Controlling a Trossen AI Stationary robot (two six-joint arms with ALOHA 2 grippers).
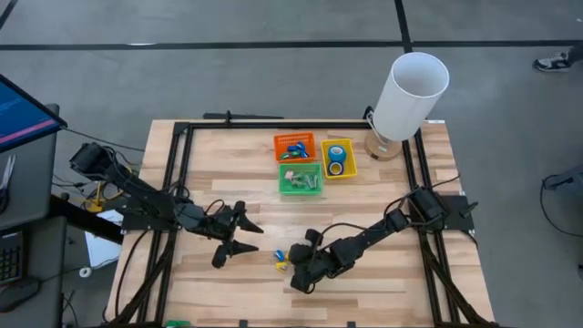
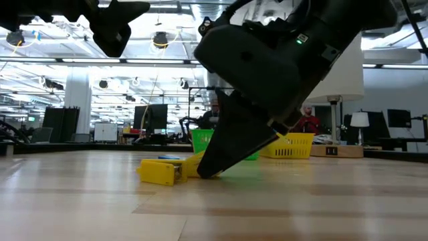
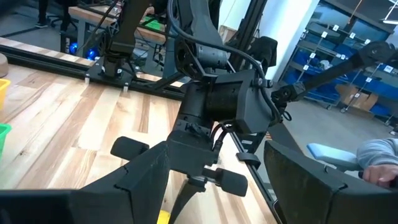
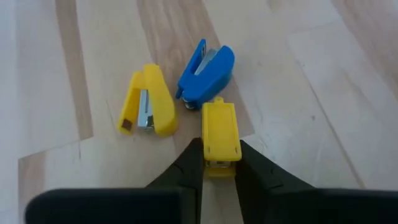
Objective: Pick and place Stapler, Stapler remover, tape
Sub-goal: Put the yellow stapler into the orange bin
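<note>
Three small staplers lie close together on the wooden table near its front middle: a yellow one on its side (image 4: 146, 102), a blue one (image 4: 207, 67), and a second yellow one (image 4: 221, 134), on which my right gripper (image 4: 219, 171) is shut. In the high view the group (image 1: 281, 259) sits just left of that gripper (image 1: 293, 271). My left gripper (image 1: 250, 237) hovers open to their left, above the table, touching nothing. Two blue tape rolls (image 1: 336, 160) lie in the yellow bin. My right gripper pinches the yellow stapler's near end (image 4: 219, 163) between its two fingers, one on each long side. The fingers (image 2: 212, 164) slant down from the table's right and lie along the stapler. The stapler lies flat on the table, pointing at the blue one.
At the table's far middle stand an orange bin (image 1: 294, 146) with small coloured items, a yellow bin (image 1: 326, 170) and a green bin (image 1: 284, 187) with small pale items. A tall white cylinder (image 1: 410, 96) stands at the far right. Bare wood lies between the bins and the staplers.
</note>
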